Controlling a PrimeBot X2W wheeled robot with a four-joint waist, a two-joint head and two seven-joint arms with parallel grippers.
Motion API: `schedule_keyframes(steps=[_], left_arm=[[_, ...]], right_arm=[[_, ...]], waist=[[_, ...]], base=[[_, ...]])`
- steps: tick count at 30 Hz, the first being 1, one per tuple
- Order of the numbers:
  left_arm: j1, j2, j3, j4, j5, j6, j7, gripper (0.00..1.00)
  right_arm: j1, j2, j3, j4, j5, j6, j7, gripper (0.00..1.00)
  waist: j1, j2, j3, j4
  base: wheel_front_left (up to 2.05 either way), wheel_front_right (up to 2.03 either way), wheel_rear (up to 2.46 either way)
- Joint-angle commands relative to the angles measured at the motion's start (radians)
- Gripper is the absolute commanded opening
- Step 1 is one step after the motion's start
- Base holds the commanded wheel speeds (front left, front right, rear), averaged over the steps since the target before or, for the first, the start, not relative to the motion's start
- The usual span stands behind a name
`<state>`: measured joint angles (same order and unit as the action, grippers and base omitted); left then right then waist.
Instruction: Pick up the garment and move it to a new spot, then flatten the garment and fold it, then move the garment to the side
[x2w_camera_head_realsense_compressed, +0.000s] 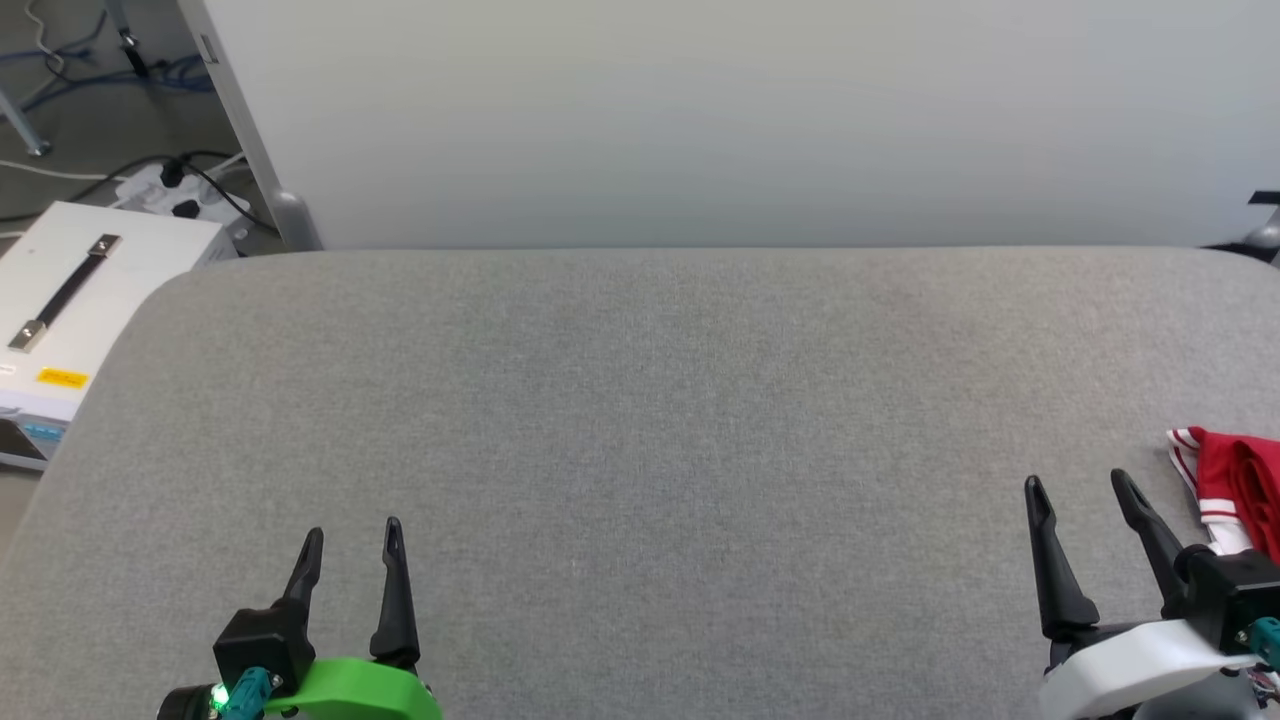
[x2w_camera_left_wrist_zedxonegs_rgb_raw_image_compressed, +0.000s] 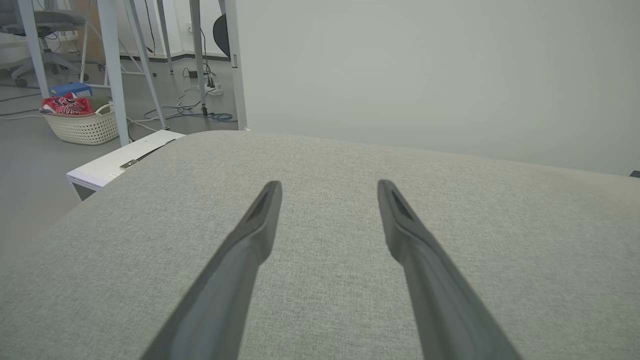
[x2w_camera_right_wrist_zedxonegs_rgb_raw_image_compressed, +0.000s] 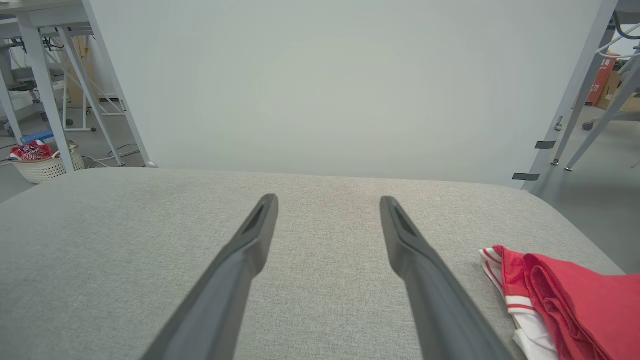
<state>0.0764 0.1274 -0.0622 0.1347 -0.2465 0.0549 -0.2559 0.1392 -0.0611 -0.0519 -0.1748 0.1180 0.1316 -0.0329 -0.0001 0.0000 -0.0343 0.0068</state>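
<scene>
The garment (x2w_camera_head_realsense_compressed: 1232, 485), red with white parts and striped trim, lies bunched at the right edge of the grey table (x2w_camera_head_realsense_compressed: 640, 450), cut off by the frame. In the right wrist view the garment (x2w_camera_right_wrist_zedxonegs_rgb_raw_image_compressed: 565, 300) sits at the lower right, just right of my right finger. My right gripper (x2w_camera_head_realsense_compressed: 1080, 492) stands open over the table's front right, a little left of the garment and not touching it. My left gripper (x2w_camera_head_realsense_compressed: 352, 538) stands open at the front left, with nothing between its fingers. Both wrist views show the fingers (x2w_camera_left_wrist_zedxonegs_rgb_raw_image_compressed: 250, 235) (x2w_camera_right_wrist_zedxonegs_rgb_raw_image_compressed: 250, 245) spread wide over bare fabric.
A white panel (x2w_camera_head_realsense_compressed: 700, 120) stands behind the table's far edge. A white box (x2w_camera_head_realsense_compressed: 70, 300) with a dark handle sits off the table's left side, with cables on the floor behind it. A woven basket (x2w_camera_left_wrist_zedxonegs_rgb_raw_image_compressed: 85, 127) holding cloth stands on the floor at the left.
</scene>
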Motion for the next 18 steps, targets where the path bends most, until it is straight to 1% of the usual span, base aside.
schedule_keyframes(steps=[1,8,18], left_arm=[[0.018,0.009,-0.001,-0.001,-0.007,-0.008,-0.006,1.00],[0.040,0.024,-0.017,0.007,0.009,-0.011,-0.005,1.00],[0.022,0.027,-0.041,0.017,0.008,-0.013,0.004,1.00]], right_arm=[[0.020,0.003,0.005,-0.012,-0.001,-0.001,0.007,1.00],[0.063,0.008,0.015,-0.053,0.000,-0.001,0.038,1.00],[0.057,0.010,0.016,-0.056,0.005,-0.001,0.048,1.00]], waist=[[0.0001,0.0000,-0.023,0.011],[0.0001,0.0000,-0.040,0.006],[0.0001,0.0000,-0.032,0.012]], base=[[0.00,0.00,0.00],[0.00,0.00,0.00],[0.00,0.00,0.00]])
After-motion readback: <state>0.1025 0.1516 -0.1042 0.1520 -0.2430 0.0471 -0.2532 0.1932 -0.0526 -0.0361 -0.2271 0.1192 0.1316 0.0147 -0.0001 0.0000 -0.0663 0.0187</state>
